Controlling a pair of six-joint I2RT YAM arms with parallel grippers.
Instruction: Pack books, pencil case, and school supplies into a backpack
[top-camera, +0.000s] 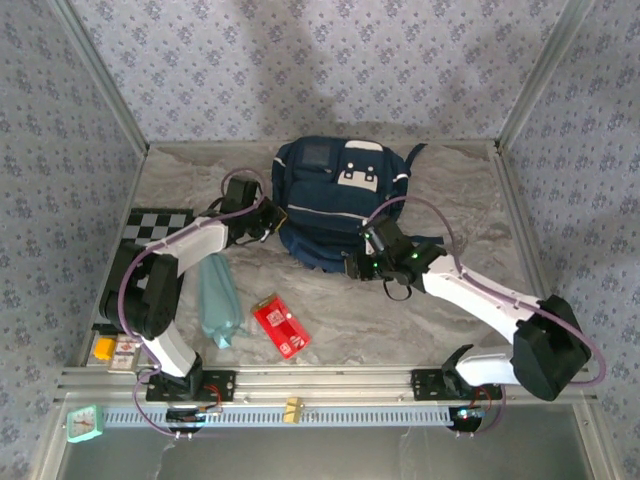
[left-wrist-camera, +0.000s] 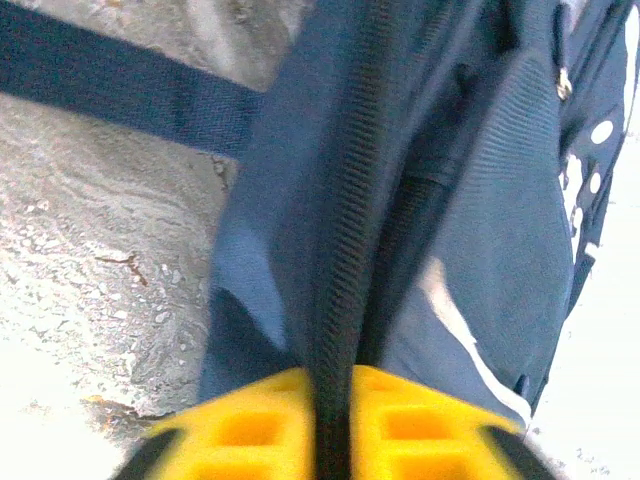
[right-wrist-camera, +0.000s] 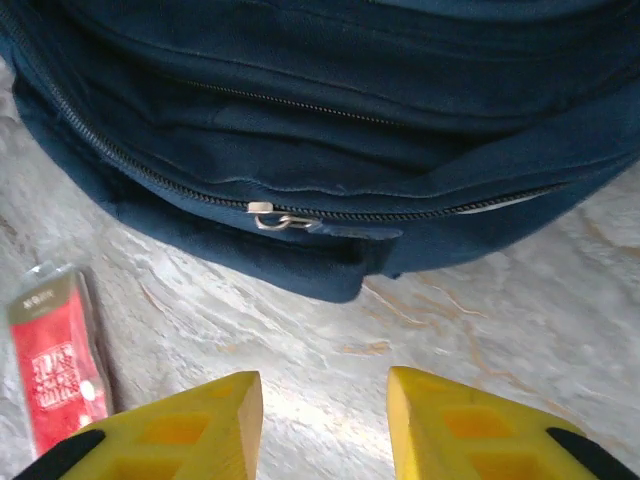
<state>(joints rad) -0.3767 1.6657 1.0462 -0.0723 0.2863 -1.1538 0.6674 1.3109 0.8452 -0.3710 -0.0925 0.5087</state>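
Grey marbled table (top-camera: 400, 330); lilac floral-papered walls (top-camera: 300, 60) on three sides of it; aluminium posts (top-camera: 540, 75) at its far corners.

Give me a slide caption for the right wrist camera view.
Right gripper open over the table, facing the backpack's zipper pull; red packet at left.

On table (top-camera: 455, 195): backpack (top-camera: 335, 200) far-centre, pencil case (top-camera: 217, 298) front-left, packet (top-camera: 281, 326) rt of case.

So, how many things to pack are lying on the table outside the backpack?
2: the pencil case at the left front, and the red packet just right of it. Books may be hidden inside the backpack.
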